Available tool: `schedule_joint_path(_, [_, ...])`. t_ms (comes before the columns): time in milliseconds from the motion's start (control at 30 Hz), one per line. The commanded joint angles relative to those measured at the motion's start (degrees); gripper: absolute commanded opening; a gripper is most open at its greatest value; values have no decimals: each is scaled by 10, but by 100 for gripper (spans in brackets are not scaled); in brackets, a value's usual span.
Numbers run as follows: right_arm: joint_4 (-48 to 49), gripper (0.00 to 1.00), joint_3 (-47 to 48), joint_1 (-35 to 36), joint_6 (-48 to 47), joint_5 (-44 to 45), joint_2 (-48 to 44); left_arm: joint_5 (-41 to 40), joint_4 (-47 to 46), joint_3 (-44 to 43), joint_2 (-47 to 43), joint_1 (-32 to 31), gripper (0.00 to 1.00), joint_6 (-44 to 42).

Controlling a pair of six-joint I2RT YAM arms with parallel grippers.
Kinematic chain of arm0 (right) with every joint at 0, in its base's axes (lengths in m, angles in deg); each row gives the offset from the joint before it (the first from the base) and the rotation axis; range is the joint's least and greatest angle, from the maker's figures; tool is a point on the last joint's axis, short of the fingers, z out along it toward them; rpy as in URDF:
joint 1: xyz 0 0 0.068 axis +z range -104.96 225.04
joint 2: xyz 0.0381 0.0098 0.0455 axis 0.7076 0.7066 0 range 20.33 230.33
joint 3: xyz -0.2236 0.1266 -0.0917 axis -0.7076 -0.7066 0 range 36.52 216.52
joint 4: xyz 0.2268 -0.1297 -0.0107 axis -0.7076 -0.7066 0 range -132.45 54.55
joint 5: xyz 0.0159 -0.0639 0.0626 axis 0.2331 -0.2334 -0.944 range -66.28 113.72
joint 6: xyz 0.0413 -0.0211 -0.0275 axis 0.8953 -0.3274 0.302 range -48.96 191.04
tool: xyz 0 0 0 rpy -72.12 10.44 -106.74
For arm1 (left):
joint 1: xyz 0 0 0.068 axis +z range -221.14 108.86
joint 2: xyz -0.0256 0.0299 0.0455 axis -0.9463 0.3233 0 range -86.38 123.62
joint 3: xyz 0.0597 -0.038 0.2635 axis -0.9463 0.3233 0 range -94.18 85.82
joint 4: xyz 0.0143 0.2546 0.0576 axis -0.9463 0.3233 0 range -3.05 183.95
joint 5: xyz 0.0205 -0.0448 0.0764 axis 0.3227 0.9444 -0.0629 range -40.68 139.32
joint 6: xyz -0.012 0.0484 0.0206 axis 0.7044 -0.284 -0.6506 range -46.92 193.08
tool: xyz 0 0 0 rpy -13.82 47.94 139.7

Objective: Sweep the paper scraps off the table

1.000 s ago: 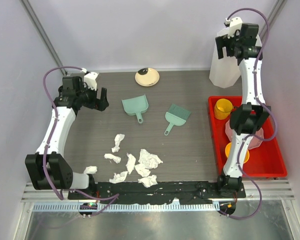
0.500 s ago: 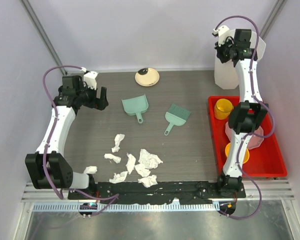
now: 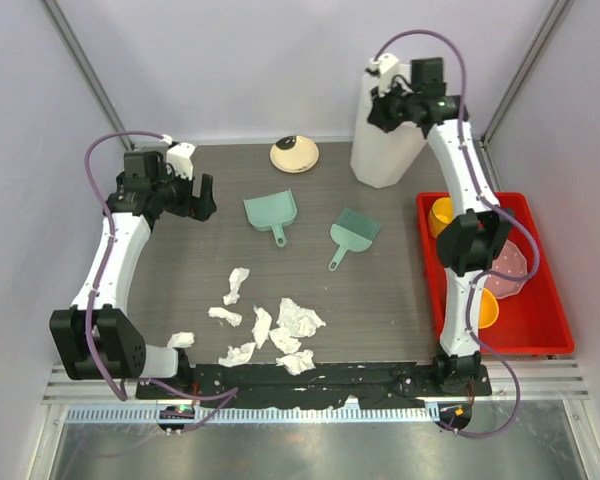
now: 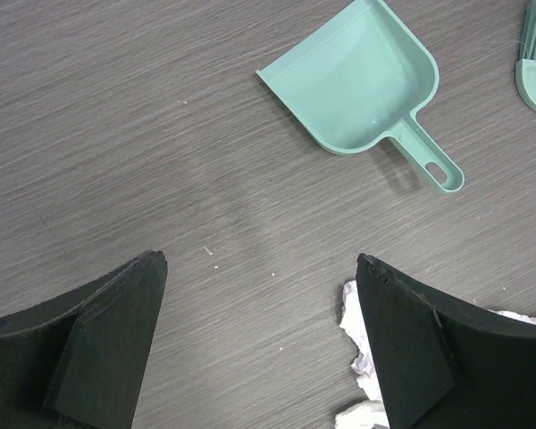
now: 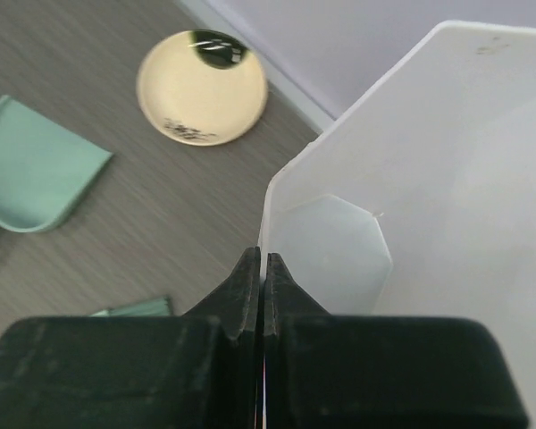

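While our left tool [image 3: 204, 196] is staying just where it was a second ago, our right tool [image 3: 388, 106] is swinging leftward along the back wall and bringing the white bin [image 3: 385, 150] with it. The bin is now sitting beyond the brush [image 3: 353, 232] rather than in the far right corner behind the red tray [image 3: 540, 325].

We are working over a dark wood-grain desk [image 3: 390, 290], which pale lilac walls [image 3: 230, 70] are closing in and a metal rail [image 3: 310, 412] is edging on the near side. The paper scraps [image 3: 270, 325] are lying loosely clustered on the desk, well apart from the right tool and nearer to our bases than the left tool is. The green dustpan [image 3: 271, 212] is lying just beside the left tool, between it and the brush, and a cream dish [image 3: 294, 154] is resting between the two tools at the back.

From above we are making out both grips. The right wrist view is showing its fingers [image 5: 247, 284] pressed together on the bin's [image 5: 447, 179] rim, with the dish [image 5: 201, 88] beyond them. The left wrist view is showing its fingers [image 4: 116, 304] standing wide apart over bare desk, holding nothing, with the dustpan [image 4: 357, 80] ahead and the nearest scraps [image 4: 362, 375] peeking out by the right-hand finger.
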Motion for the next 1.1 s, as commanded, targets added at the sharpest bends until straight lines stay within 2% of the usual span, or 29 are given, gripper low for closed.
schedule_joint_path(0, [-29,1,45,64,15,47,-24,14,-2,-8,-33,-1,91,5])
schedule_joint_path(167, [-64,1,-5,111,-14,90,-43,20,-1,-5,-38,-1,91,0])
schedule_joint_path(233, [-55,1,-33,130,-30,75,-69,22,1,-7,-37,-1,91,-2])
schedule_joint_path(367, [5,1,-123,150,-22,67,-106,28,0,-6,-42,-1,91,2])
schedule_joint_path(533, [103,1,-188,151,31,-13,-126,30,-6,2,-47,-1,91,1])
schedule_joint_path(767, [74,1,-106,153,86,-42,-80,30,0,1,-54,-1,91,-2])
schedule_joint_path(1067, [-33,1,-65,181,83,6,-45,35,-3,1,-49,-1,91,0])
